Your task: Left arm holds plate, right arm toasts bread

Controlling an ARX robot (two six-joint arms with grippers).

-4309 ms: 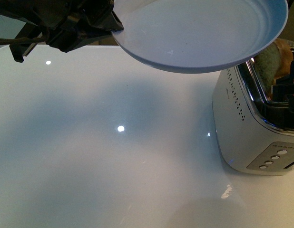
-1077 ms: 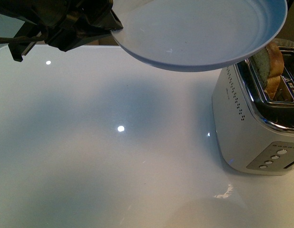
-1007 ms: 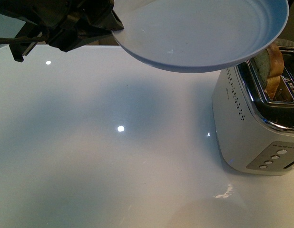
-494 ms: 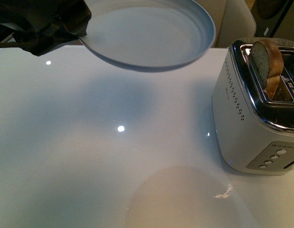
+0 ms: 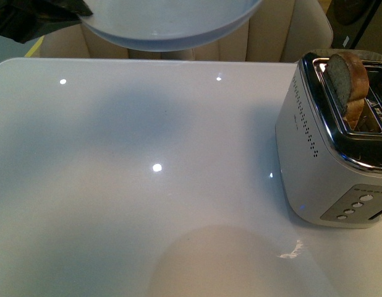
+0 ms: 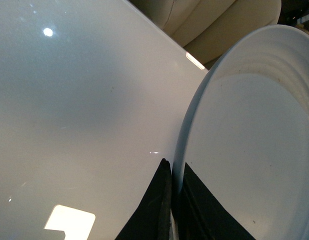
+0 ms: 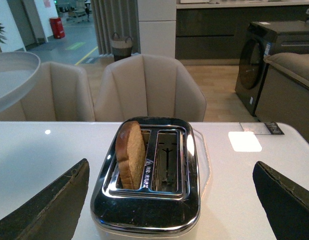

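Observation:
The pale blue-grey plate (image 5: pixel 169 25) hangs above the table's far left, cut off by the picture's top edge. My left gripper (image 5: pixel 30 18) is shut on its rim; in the left wrist view the black fingers (image 6: pixel 157 210) pinch the plate (image 6: pixel 254 150) edge between them. The bread (image 5: pixel 347 86) stands upright in one slot of the silver toaster (image 5: pixel 321 161) at the right, its top sticking out. In the right wrist view my right gripper (image 7: pixel 169 200) is wide open in front of the toaster (image 7: pixel 149 200), touching nothing; the bread (image 7: pixel 130 155) stands in one of the two slots.
The white glossy table (image 5: pixel 148 185) fills the front view. Beige chairs (image 7: pixel 149 90) stand behind its far edge. The toaster's second slot (image 7: pixel 167 160) is empty. A white reflection of light lies on the table beside the toaster.
My left gripper has carried the plate away from above the toaster, to the left and back. The bread and toaster have not moved in the last second; the right gripper left the toaster earlier.

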